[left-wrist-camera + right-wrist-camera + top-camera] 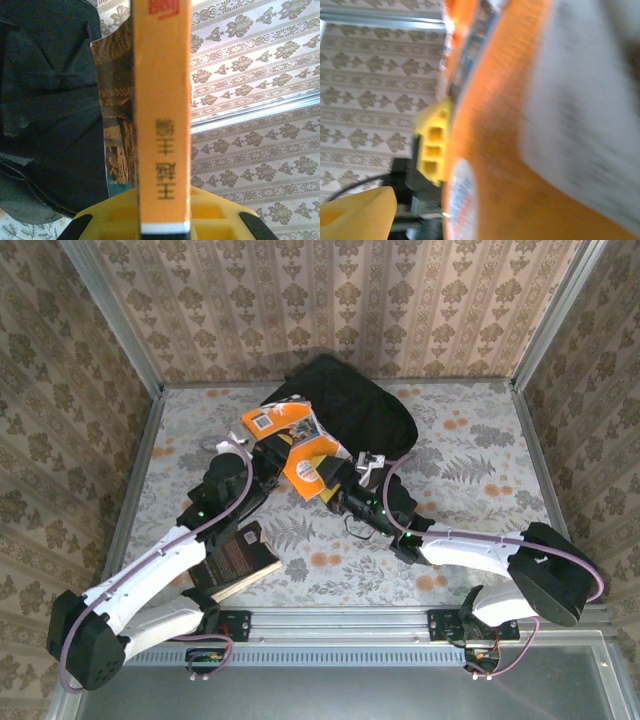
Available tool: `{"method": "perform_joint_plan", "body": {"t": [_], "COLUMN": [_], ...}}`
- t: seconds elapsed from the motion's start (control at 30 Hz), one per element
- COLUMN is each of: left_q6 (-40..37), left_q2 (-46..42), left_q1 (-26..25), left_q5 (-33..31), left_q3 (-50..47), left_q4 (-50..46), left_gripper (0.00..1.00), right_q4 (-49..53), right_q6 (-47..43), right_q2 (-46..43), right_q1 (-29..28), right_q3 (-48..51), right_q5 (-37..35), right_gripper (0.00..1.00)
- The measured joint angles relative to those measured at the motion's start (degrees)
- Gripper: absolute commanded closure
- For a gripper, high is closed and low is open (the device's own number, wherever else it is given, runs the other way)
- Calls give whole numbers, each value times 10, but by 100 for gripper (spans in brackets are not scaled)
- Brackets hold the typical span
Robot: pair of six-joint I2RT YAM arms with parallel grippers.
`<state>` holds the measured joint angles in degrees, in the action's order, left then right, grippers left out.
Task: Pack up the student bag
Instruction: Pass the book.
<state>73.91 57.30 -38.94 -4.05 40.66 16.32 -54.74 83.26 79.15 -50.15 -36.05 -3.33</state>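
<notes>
left gripper (164, 226) nearly shut, clamped on orange book (162, 125) at spine, book upright. right gripper (342, 483) right by same book's cover, too blurry, can't tell if gripping. student bag (355, 405) back-centre of table (480, 470), just behind book. open room on right side of table; dark book (238, 555) at near-left edge.

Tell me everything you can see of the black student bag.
The student bag is a large, soft, black fabric backpack, slumped at the far middle of the table, near the back wall. Its outline is rounded; the left wrist view shows creased cloth. An orange book overlaps its near left edge in the top view. Whether it is open, I cannot tell.
</notes>
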Motion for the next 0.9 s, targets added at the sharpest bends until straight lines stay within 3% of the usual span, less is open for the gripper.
{"method": "perform_joint_plan", "body": {"t": [0.4,0.67,0.73,0.83,0.9], "left_q6": [31,38,36,-2,-48], "left_q2": [-9,-3,4,11,21], "left_q1": [-16,-23,-23,-24,-23], "left_q5": [-26,-38,-42,-35,-23], "left_q3": [-17,-17,-17,-13,10], "left_q4": [5,13,9,-18,-61], "left_gripper": [100,98,79,46,34], "right_q4": [-5,-1,3,54,114], "right_q6": [-56,-71,-70,-80,-96], "right_q2": [-1,-1,-3,-26,-65], "right_q1": [14,30,32,43,59], "right_q3": [4,5,4,6,11], "right_q5": [-73,-84,-85,-85,-90], "right_gripper": [40,93,100,100,100]}}
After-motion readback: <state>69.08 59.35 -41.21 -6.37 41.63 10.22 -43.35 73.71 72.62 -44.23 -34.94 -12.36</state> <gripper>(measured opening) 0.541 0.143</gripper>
